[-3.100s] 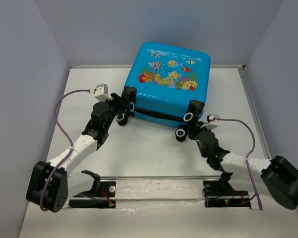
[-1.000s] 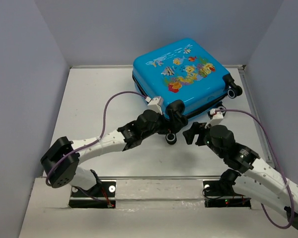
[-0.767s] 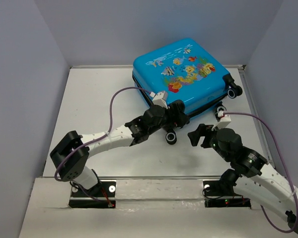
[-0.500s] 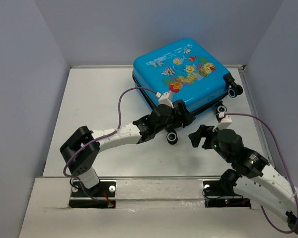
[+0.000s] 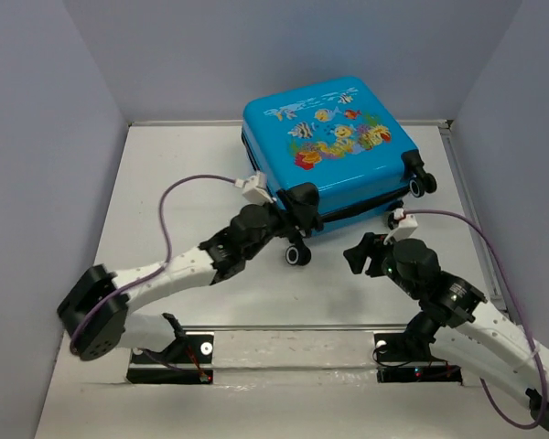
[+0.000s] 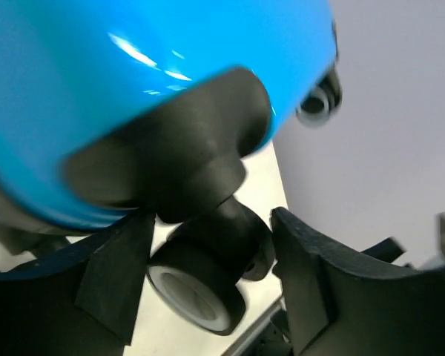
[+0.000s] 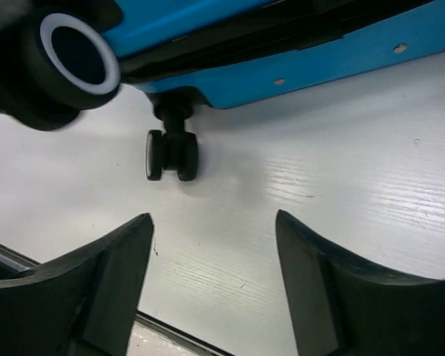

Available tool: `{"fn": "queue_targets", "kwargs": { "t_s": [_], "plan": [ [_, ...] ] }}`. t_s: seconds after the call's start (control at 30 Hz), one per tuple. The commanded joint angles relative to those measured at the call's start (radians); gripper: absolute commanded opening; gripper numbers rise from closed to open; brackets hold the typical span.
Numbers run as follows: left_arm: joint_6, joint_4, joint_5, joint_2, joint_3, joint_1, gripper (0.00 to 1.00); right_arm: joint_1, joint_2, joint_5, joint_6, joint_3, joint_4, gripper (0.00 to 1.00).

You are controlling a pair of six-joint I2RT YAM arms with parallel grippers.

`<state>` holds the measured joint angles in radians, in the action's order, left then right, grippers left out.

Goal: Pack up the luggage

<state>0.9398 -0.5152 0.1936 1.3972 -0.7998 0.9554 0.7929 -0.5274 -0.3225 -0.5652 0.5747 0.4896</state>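
Observation:
The luggage (image 5: 334, 137) is a bright-blue hard-shell case with a fish print. It lies flat at the back middle of the table (image 5: 165, 183), closed, its wheels towards me. My left gripper (image 5: 291, 240) is at its near left corner. In the left wrist view the left gripper (image 6: 211, 219) has its jaws open around a black-and-white wheel (image 6: 200, 285) under the blue shell (image 6: 133, 81). My right gripper (image 5: 359, 253) hangs open over bare table just in front of the case. Seen from the right wrist, the right gripper (image 7: 213, 222) holds nothing; a small twin wheel (image 7: 172, 156) lies ahead.
Grey walls close in the table on the left, back and right. A metal rail (image 5: 293, 327) with both arm bases runs along the near edge. Purple cables (image 5: 178, 187) loop over each arm. Two more wheels (image 5: 419, 183) stick out at the case's right corner.
The luggage has slid right and turned a little. My left arm moved rightward and its jaws are now wider apart. The right gripper opened and moved up.

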Motion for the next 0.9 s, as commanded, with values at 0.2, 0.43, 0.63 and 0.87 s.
{"fn": "queue_targets", "kwargs": {
  "t_s": [0.2, 0.43, 0.63, 0.87],
  "plan": [
    [-0.162, 0.245, 0.047, -0.624, 0.119, -0.335, 0.06, -0.001, -0.233, 0.109, 0.088, -0.059, -0.400, 0.61],
    [-0.262, 0.373, -0.096, -0.724, 0.097, -0.507, 0.06, -0.011, -0.283, 0.091, 0.091, -0.095, -0.479, 0.62],
    [-0.306, 0.365, -0.364, -0.561, 0.123, -0.383, 0.41, -0.020, -0.293, 0.068, 0.099, -0.041, -0.434, 0.70],
    [-0.292, 0.349, -0.250, -0.434, 0.027, -0.054, 0.98, -0.020, -0.375, 0.092, 0.143, 0.062, -0.407, 0.68]
  ]
}}
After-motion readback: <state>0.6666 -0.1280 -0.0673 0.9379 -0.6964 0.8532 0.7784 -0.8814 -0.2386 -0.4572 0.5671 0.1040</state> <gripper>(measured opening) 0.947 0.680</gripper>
